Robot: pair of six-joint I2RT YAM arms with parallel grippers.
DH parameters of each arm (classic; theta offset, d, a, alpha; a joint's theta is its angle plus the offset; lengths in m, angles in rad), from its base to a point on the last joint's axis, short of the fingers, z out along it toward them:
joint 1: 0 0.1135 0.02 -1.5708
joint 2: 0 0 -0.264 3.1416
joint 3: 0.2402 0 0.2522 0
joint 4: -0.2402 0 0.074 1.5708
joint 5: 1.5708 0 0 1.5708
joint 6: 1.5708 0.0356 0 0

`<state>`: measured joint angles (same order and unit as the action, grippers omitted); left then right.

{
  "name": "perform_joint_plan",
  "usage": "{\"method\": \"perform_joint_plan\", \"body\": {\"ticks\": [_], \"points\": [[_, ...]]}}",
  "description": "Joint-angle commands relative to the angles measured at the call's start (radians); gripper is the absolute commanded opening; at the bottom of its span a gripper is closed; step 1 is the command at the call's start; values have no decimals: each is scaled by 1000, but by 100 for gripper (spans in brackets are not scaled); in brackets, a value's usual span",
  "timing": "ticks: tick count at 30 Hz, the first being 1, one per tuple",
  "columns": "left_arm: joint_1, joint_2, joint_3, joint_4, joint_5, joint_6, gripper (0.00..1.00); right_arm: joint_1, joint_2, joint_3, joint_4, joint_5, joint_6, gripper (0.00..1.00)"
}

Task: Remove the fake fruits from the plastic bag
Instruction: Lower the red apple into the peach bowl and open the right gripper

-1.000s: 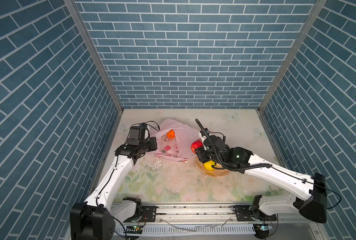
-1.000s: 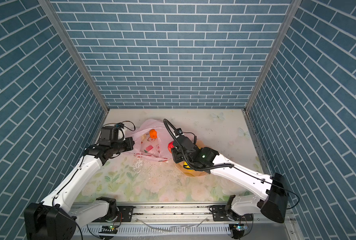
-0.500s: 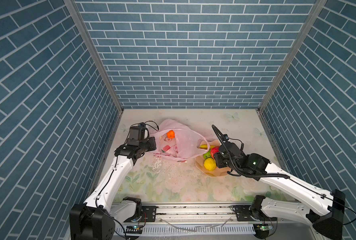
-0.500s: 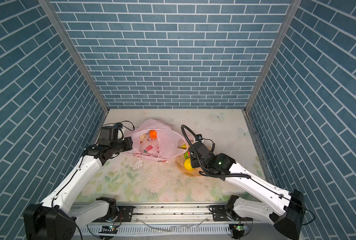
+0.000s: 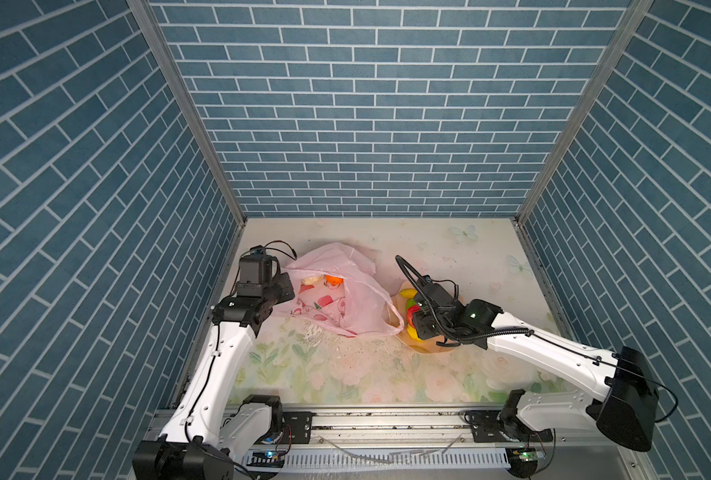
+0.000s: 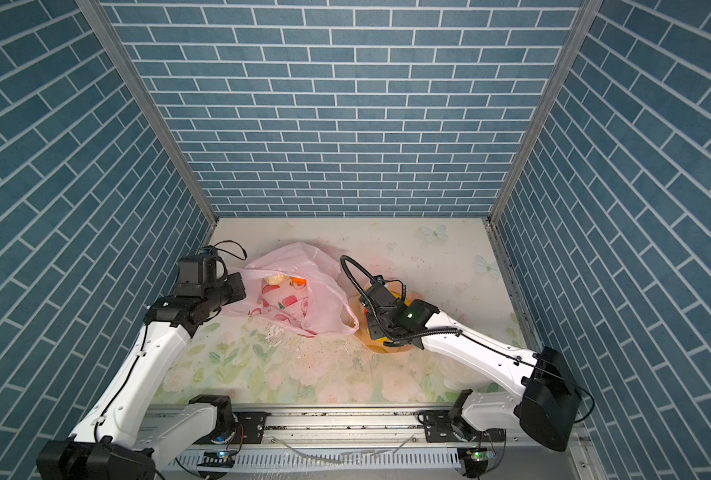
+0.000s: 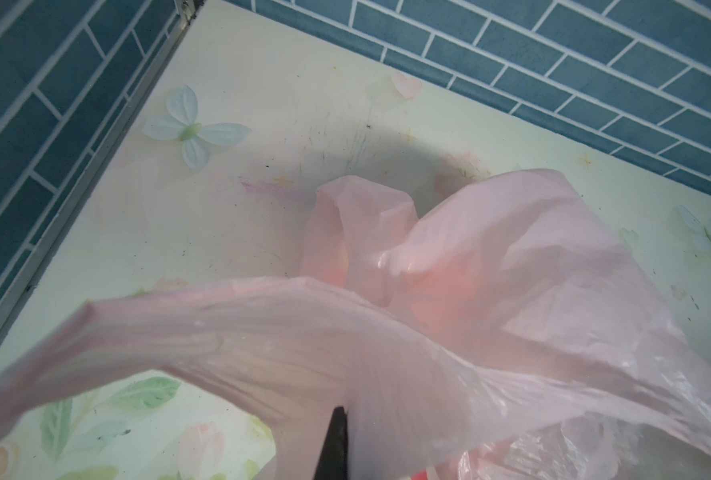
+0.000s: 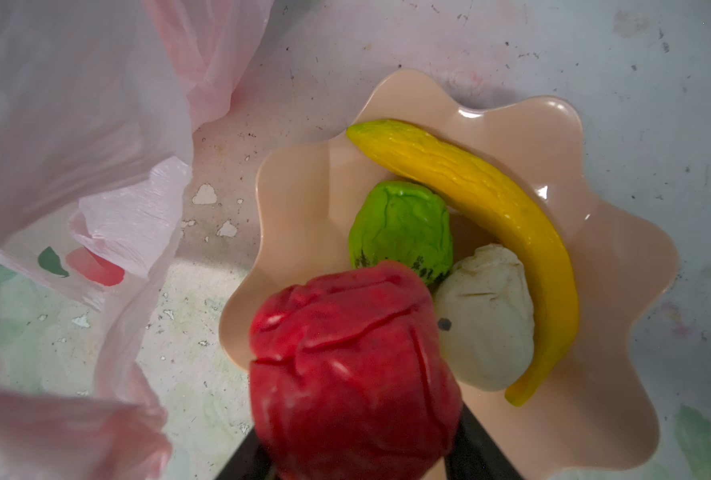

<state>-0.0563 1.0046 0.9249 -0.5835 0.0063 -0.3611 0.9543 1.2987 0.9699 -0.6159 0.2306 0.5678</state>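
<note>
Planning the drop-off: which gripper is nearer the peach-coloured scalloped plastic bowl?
Right. The right gripper holds the red toy fruit over the bowl; the left gripper, past the pink plastic bag, pinches it.

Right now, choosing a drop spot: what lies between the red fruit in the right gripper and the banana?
The green fruit and a cream-white fruit lie in the peach bowl between red fruit and banana, per the right wrist view.
</note>
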Motion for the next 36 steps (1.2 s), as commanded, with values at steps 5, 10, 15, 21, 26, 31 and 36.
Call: {"method": "perform_joint_plan", "body": {"ticks": [5, 10, 15, 21, 26, 31, 36], "points": [[27, -69, -22, -54, -41, -15, 0, -4, 76, 82, 54, -66, -44, 22], [29, -96, -42, -50, 7, -19, 0, -3, 137, 103, 78, -88, -59, 22], [29, -106, -65, -34, 72, -21, 0, -5, 184, 116, 78, -84, -66, 22], [29, -109, -78, -19, 132, -21, 0, -10, 225, 120, 82, -82, -58, 25], [29, -103, -78, -12, 157, -21, 0, -14, 244, 121, 76, -71, -58, 29], [29, -93, -80, 4, 169, -27, 0, -16, 247, 124, 74, -65, -57, 35], [29, -87, -78, 11, 172, -26, 0, -18, 241, 125, 76, -60, -55, 46]]}}
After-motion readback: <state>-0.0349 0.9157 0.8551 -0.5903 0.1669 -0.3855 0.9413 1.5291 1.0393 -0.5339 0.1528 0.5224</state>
